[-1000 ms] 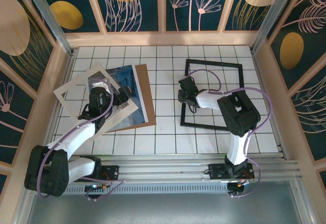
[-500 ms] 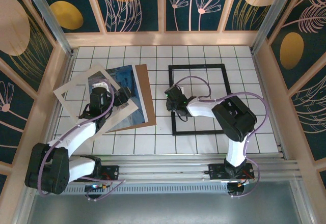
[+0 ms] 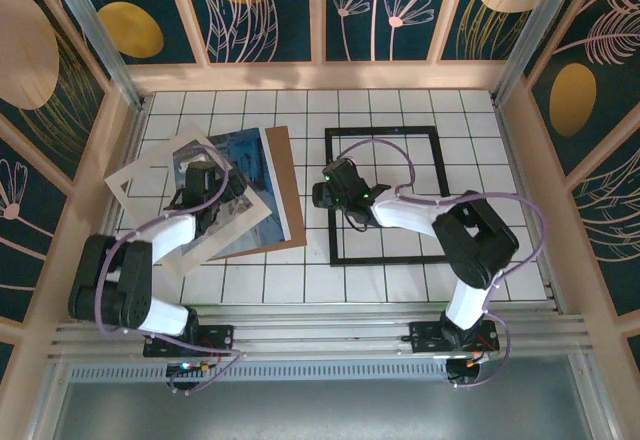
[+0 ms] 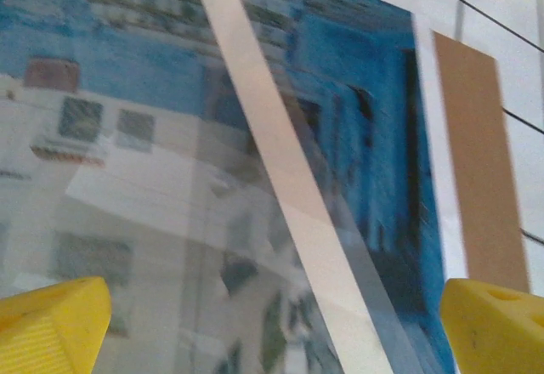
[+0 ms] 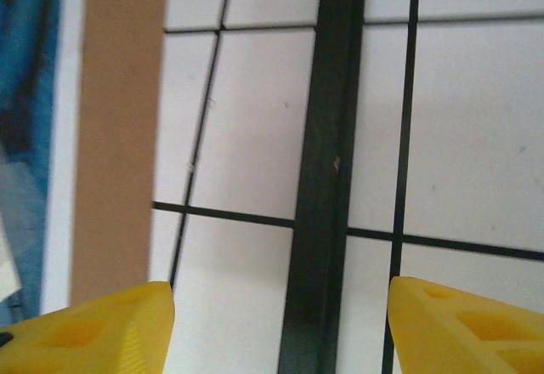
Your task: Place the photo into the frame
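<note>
The frame (image 3: 442, 200) is laid flat on the counter (image 3: 500, 160). The photo (image 3: 245, 155) is seen left of the frame, outside it, on a brown backing board (image 3: 287, 185). The left pincer (image 4: 272, 310) is held wide apart over the photo. The right pincer (image 5: 280, 314) is spread astride the frame's left rail, with nothing clamped.

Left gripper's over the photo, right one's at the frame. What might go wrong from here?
1. The mat lies slanted across the photo right under the open left gripper, so closing may catch the mat instead, or both.
2. The photo rests on the board; dragging it may pull the board along.
3. The open right gripper straddles the frame at its left bar; a sideways move may knock the frame askew.
</note>
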